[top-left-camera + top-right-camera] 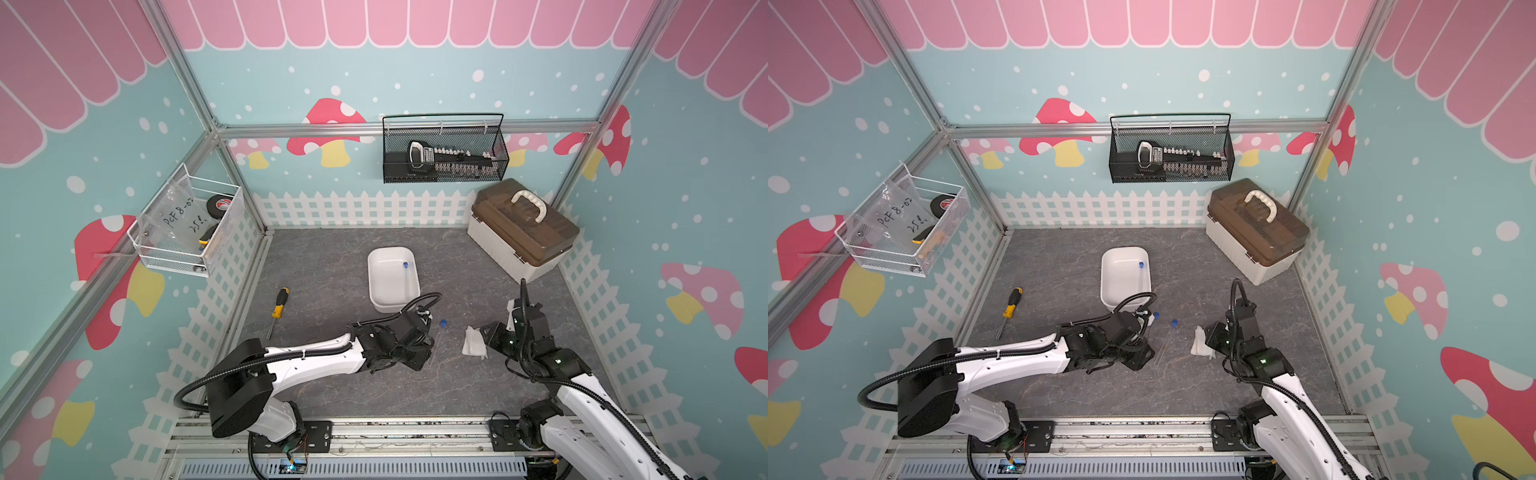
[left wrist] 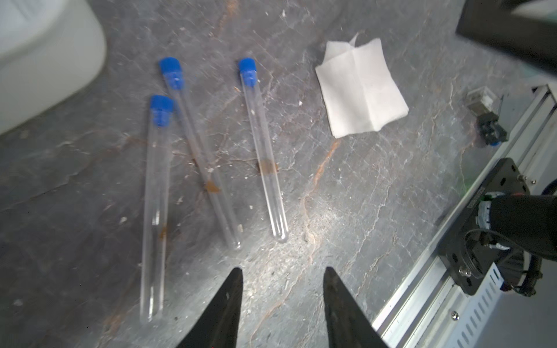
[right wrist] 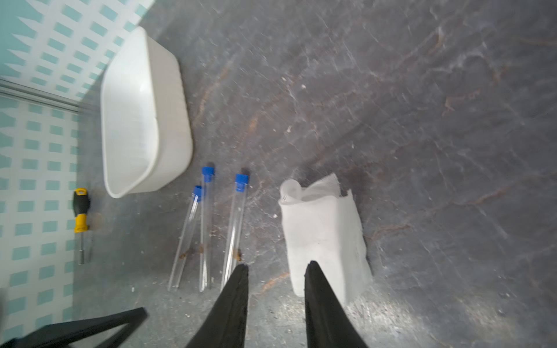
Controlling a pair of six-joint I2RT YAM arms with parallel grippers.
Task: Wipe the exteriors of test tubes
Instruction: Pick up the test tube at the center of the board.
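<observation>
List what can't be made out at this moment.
1. Test tube in the white tub: in both top views only its blue-capped end shows; clear body too faint.
2. Table test tubes: in both top views the left arm largely covers two.
3. Toolbox contents: top views, closed lid hides them.
4. Brown spots: on glass or table? Wrist views leave it unclear.
</observation>
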